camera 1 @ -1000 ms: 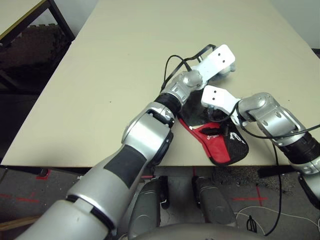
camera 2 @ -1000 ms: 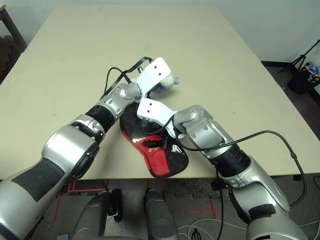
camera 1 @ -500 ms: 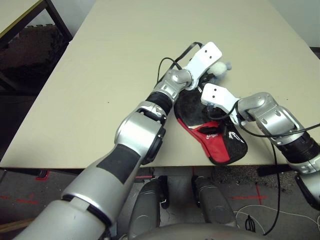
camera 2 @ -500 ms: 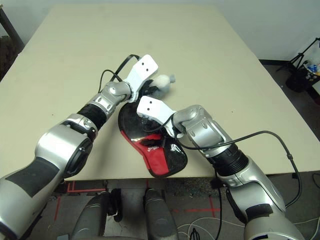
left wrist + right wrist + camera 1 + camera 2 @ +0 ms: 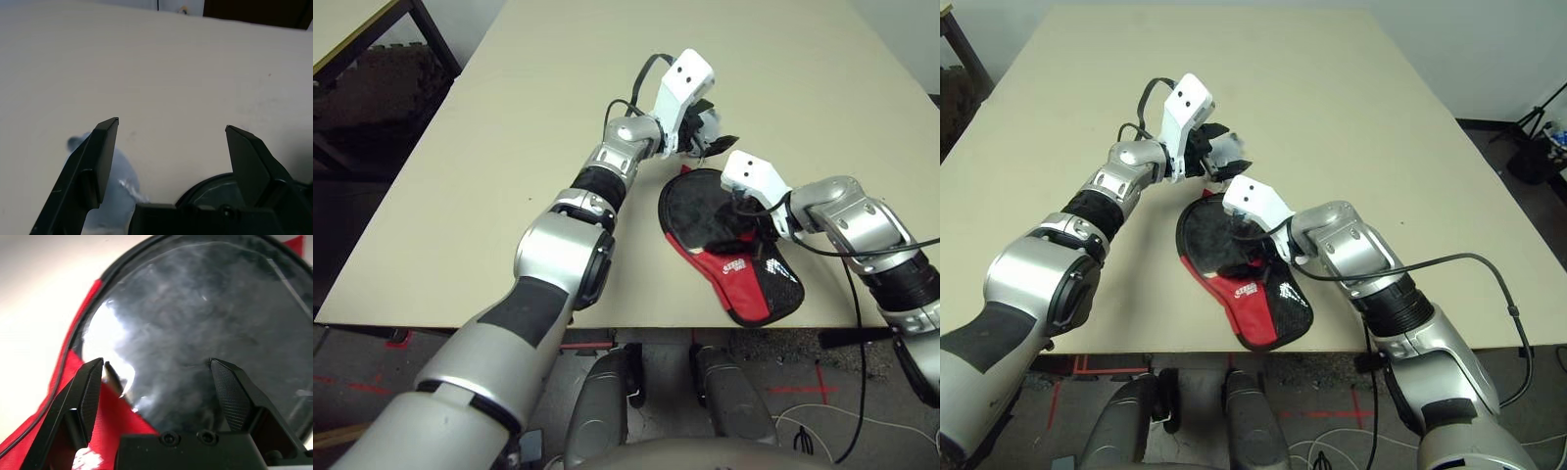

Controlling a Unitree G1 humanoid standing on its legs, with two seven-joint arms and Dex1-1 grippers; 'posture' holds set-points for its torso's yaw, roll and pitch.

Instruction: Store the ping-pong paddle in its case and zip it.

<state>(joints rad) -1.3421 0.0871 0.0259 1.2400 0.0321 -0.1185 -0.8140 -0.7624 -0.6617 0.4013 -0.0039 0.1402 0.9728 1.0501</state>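
left hand (image 5: 172, 122) drew back from case (image 5: 739, 284), wide | case under right hand (image 5: 157, 360), wide

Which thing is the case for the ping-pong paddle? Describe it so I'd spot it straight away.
On the big pale table, look near the edge closest to the robot, beneath its right gripper. The case is flat and paddle-shaped, black with a red panel and white lettering. The grey-blue lump by the left gripper is smaller, with no red.
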